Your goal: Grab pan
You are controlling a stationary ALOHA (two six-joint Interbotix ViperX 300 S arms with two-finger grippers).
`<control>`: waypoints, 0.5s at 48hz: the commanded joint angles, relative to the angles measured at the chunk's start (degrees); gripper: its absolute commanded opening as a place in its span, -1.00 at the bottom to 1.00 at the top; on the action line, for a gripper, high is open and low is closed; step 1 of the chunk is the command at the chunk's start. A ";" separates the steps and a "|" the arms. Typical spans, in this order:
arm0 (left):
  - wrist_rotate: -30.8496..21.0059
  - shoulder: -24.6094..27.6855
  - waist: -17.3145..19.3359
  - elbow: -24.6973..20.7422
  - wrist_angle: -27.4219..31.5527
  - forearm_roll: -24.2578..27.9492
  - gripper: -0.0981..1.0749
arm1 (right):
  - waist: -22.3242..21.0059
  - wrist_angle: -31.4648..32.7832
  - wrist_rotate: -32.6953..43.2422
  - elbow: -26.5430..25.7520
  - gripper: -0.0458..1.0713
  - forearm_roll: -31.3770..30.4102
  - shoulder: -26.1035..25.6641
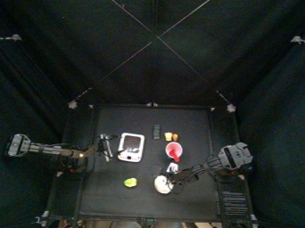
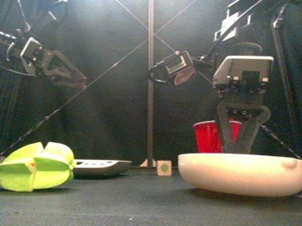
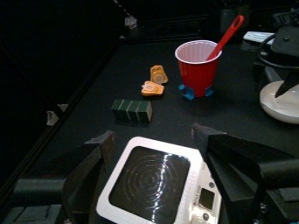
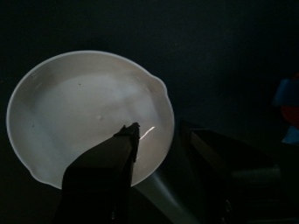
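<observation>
The pan (image 2: 236, 173) is a cream-white round bowl shape, near and large at the front right of the table; from above the pan (image 1: 162, 184) lies in front of a red cup. My right gripper (image 2: 242, 132) hangs straight down over it, open. In the right wrist view the right gripper (image 4: 163, 147) straddles the rim of the pan (image 4: 76, 109), with one jaw over the inside and the other outside. The pan's handle shows there, under the gripper. My left gripper (image 3: 152, 133) is open above a white device.
A white device (image 3: 158, 175) with a dark square plate lies left of centre. The red cup (image 3: 198, 66) holds a red spoon, with small orange pieces (image 3: 152, 83) and a dark green block (image 3: 132, 109) nearby. A yellow-green lump (image 2: 35, 166) sits front left.
</observation>
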 commanded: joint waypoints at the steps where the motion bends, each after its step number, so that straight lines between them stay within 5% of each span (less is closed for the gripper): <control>1: -0.18 0.18 0.18 -0.70 -0.18 0.09 0.92 | -0.26 0.18 0.44 -1.58 0.49 -1.05 -1.41; 24: -0.18 0.18 0.18 -0.70 -0.18 0.09 0.92 | -1.05 -0.35 0.44 -0.79 0.49 -0.97 -0.53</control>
